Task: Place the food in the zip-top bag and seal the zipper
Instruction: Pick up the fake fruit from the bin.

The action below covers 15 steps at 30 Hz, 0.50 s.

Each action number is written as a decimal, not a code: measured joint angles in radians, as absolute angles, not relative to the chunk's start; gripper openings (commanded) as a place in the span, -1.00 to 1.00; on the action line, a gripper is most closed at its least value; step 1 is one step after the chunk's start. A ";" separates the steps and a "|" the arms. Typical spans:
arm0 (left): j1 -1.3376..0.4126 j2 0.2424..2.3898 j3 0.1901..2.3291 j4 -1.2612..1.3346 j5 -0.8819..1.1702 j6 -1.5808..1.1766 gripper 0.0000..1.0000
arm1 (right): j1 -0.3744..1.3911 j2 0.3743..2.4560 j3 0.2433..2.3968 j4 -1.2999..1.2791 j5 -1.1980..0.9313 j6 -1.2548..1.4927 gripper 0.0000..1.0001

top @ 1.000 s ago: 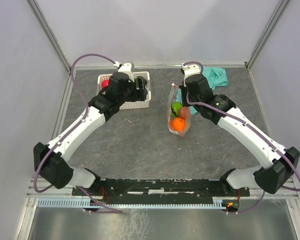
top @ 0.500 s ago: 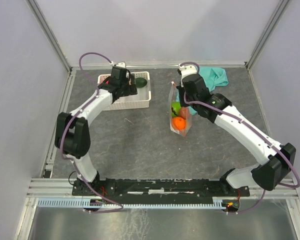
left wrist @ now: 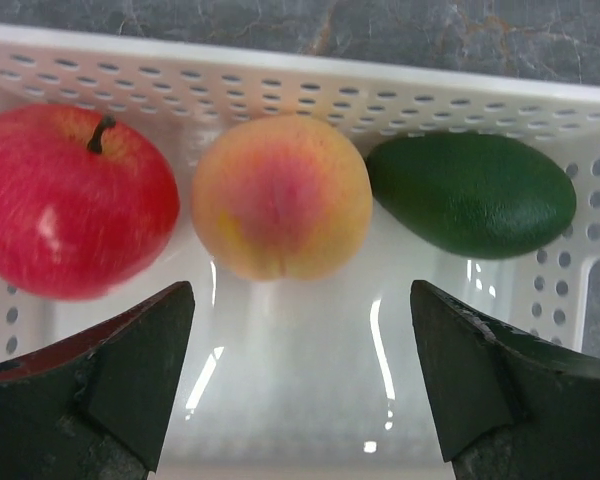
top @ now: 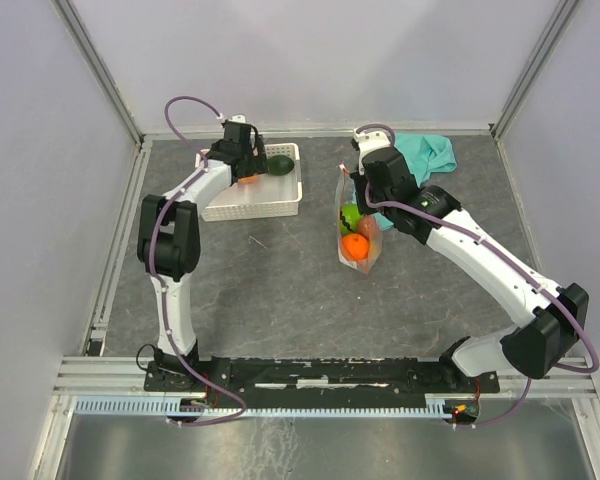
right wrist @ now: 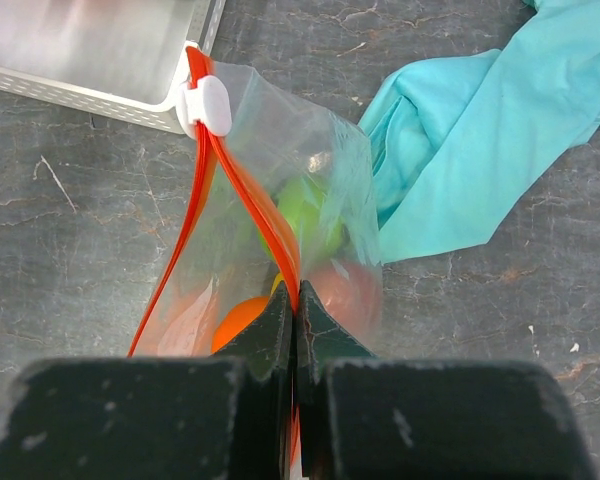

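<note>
In the left wrist view a red apple (left wrist: 75, 200), a peach-pink fruit (left wrist: 280, 195) and a dark green avocado (left wrist: 470, 195) lie in the white perforated basket (left wrist: 380, 90). My left gripper (left wrist: 300, 385) is open just short of the peach, touching nothing. My right gripper (right wrist: 295, 312) is shut on the red-orange zipper (right wrist: 245, 190) of the clear zip-top bag (right wrist: 330, 180), holding the mouth open above the table. A green fruit (right wrist: 305, 215), an orange one (right wrist: 242, 322) and a red one (right wrist: 348, 290) are inside. From above, the bag (top: 358, 240) hangs under the right gripper (top: 361, 192).
The basket (top: 265, 200) stands at the back left with my left gripper (top: 242, 168) over it. A teal cloth (top: 427, 155) lies bunched behind the bag, close to the right wrist. The zipper's white slider (right wrist: 205, 103) sits at the far end of the strip.
My left arm has reached forward and down so its gripper now points into the basket's far end at the fruit. My right gripper still holds the bag, shifted very slightly left.
</note>
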<state>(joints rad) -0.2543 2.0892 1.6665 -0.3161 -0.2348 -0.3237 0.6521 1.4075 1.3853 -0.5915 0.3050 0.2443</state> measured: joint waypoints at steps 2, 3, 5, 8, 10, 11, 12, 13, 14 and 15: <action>-0.251 2.124 1.699 -0.305 -0.235 -0.317 0.92 | 0.652 1.407 1.386 -0.591 0.305 0.242 -0.96; -0.248 2.142 1.715 -0.300 -0.235 -0.315 0.93 | 0.652 1.407 1.386 -0.592 0.304 0.241 -0.96; -0.246 2.175 1.737 -0.289 -0.235 -0.308 0.94 | 0.652 1.407 1.386 -0.592 0.303 0.240 -0.96; -0.244 2.210 1.753 -0.268 -0.236 -0.283 0.95 | 0.652 1.408 1.386 -0.593 0.302 0.239 -0.96; -0.242 2.225 1.753 -0.251 -0.236 -0.271 0.96 | 0.651 1.409 1.387 -0.593 0.298 0.238 -0.96; -0.242 2.231 1.753 -0.244 -0.236 -0.265 0.96 | 0.651 1.411 1.388 -0.595 0.296 0.238 -0.96; -0.242 2.234 1.752 -0.234 -0.237 -0.260 0.96 | 0.651 1.414 1.390 -0.597 0.295 0.238 -0.96; -0.241 2.235 1.751 -0.223 -0.237 -0.252 0.96 | 0.651 1.417 1.392 -0.599 0.292 0.238 -0.96; -0.241 2.235 1.749 -0.212 -0.237 -0.247 0.96 | 0.651 1.422 1.394 -0.599 0.290 0.238 -0.96; -0.241 2.235 1.747 -0.195 -0.238 -0.241 0.96 | 0.651 1.425 1.395 -0.599 0.289 0.238 -0.96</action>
<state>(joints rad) -0.2413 2.2353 1.7473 -0.1951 -0.2379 -0.2409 0.6514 1.4250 1.3949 -0.5995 0.2886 0.2379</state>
